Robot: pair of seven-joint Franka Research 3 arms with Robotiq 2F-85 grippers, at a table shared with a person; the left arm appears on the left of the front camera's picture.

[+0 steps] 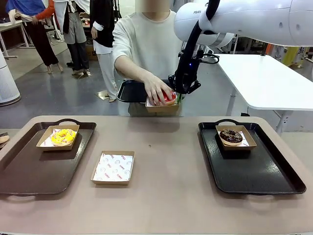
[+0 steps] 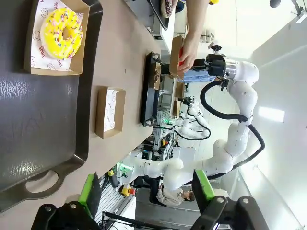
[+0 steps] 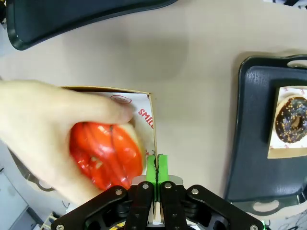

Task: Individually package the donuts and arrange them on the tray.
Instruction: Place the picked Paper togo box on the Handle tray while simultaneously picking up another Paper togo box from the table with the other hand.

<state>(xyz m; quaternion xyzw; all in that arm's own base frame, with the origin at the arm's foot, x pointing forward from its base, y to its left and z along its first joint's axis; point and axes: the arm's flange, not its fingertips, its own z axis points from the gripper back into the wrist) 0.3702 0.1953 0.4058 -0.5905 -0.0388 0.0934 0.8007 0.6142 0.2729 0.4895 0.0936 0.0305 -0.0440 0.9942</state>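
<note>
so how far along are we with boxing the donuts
Done: yellow donut boxed on the left tray, sprinkled chocolate donut boxed on the right tray. In hand: right jaws pinch a box by its wall while a person's hand sets the red donut in. Left: tray that box; fill the empty box on the table.

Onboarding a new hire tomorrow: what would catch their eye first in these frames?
At the far side, the right gripper is shut on the wall of a cardboard box while the person's hand holds the red donut in it. Nearer, the yellow donut sits boxed on the left tray.
</note>
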